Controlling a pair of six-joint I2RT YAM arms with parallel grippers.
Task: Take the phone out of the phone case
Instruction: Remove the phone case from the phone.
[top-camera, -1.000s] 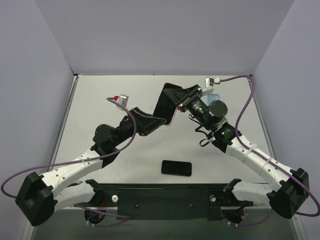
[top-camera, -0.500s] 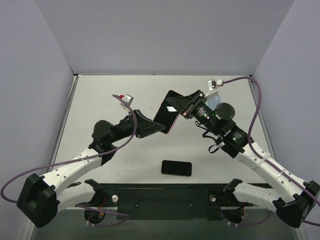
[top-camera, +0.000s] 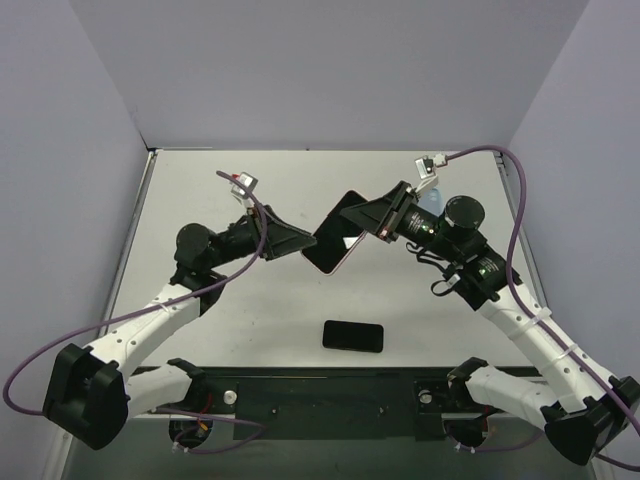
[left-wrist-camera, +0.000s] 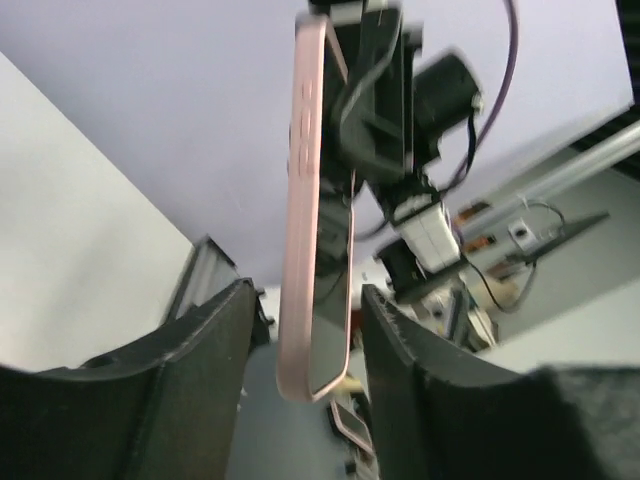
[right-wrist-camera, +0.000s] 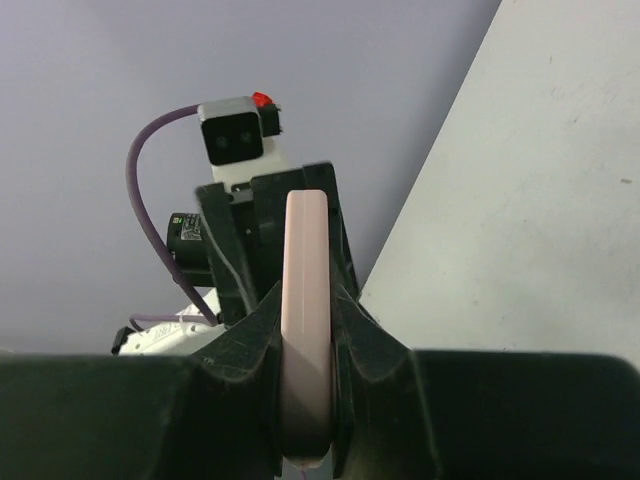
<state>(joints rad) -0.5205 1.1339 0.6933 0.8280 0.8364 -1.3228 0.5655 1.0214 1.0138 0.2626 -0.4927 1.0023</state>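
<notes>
A pink phone case (top-camera: 337, 243) hangs tilted in the air over the middle of the table, with the dark glossy phone (left-wrist-camera: 331, 300) face showing inside it. My right gripper (top-camera: 373, 219) is shut on the case's upper end; in the right wrist view both fingers press the pink edge (right-wrist-camera: 306, 262). My left gripper (top-camera: 306, 243) is open around the case's lower end (left-wrist-camera: 300, 330). A gap shows on each side between its fingers (left-wrist-camera: 215, 345) and the case.
A black phone-like slab (top-camera: 353, 336) lies flat on the table near the front, ahead of the black base bar (top-camera: 320, 402). A small light-blue object (top-camera: 429, 197) sits behind the right arm. Purple cables loop out from both wrists.
The right arm has brought the case down and toward the front, tilting it flatter. The left gripper has opened slightly and now straddles the case's lower end.
</notes>
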